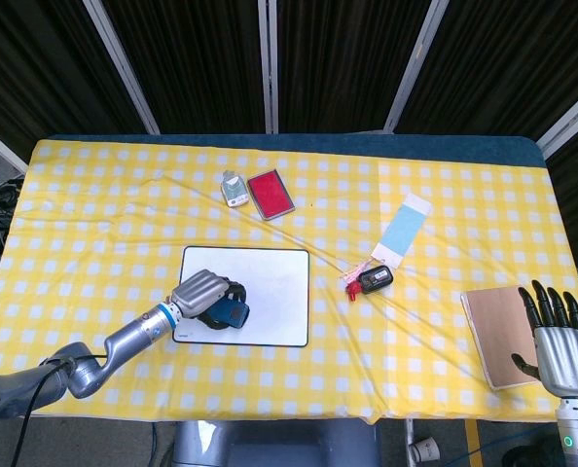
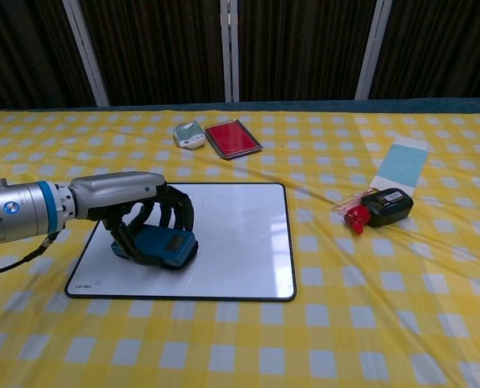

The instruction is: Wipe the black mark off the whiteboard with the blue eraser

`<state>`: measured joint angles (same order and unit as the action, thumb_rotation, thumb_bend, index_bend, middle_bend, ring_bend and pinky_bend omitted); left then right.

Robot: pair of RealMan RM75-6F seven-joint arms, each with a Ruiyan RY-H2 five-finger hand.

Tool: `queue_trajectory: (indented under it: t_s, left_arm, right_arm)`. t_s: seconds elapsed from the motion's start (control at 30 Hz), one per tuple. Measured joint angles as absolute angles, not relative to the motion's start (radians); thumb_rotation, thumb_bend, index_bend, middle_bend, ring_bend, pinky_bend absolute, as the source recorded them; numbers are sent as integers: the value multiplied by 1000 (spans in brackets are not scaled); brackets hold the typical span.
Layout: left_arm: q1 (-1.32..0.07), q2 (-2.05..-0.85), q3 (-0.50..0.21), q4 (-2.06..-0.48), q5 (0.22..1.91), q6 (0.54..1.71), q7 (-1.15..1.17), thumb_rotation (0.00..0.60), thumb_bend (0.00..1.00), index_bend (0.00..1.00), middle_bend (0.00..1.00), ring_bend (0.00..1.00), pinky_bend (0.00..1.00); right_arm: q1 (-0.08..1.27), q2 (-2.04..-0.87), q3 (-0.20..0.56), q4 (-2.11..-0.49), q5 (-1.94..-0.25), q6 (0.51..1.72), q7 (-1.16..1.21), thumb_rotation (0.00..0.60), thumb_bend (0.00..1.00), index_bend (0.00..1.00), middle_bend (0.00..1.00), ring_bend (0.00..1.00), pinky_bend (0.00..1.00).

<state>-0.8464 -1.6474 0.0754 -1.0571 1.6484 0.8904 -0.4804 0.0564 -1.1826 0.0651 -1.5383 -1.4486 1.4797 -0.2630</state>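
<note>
The left robot hand (image 2: 135, 212) reaches in low from the left, its dark fingers (image 2: 175, 217) curled down over the blue eraser (image 2: 164, 246) and holding it flat against the whiteboard (image 2: 240, 242). The eraser sits on the left half of the board, nearer the front edge than the back. From the head view the same hand (image 1: 203, 293) covers most of the eraser (image 1: 233, 312), with only a blue corner poking out on the right. The white surface around it looks clean from where I stand; I cannot make out any black mark, and anything under the hand is hidden.

The right robot hand (image 1: 559, 341) stands well apart at the far right corner, upright with its fingers straight and spread, holding nothing. It is just beside a brown notebook (image 1: 495, 336) lying at the counter's right edge.

The counter (image 2: 321, 339) is covered in a yellow and white checked cloth. Behind the whiteboard lie a red case (image 2: 233, 138) and, touching its left side, a small pale green device (image 2: 190, 134). To the right of the board there is a black bottle with a red cap (image 2: 355, 217) on its left, and a light blue strip (image 2: 402, 166) of paper just behind them.
</note>
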Motion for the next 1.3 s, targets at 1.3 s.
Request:
queue_trajectory:
  t_s: [1.3]
  left_arm:
    - [-851, -1641, 76, -1059, 1632, 903, -559, 600, 335, 629, 496, 446, 527]
  right_arm:
    - [52, -1178, 65, -1545, -1452, 1490, -263, 600, 0, 0, 0, 0, 0]
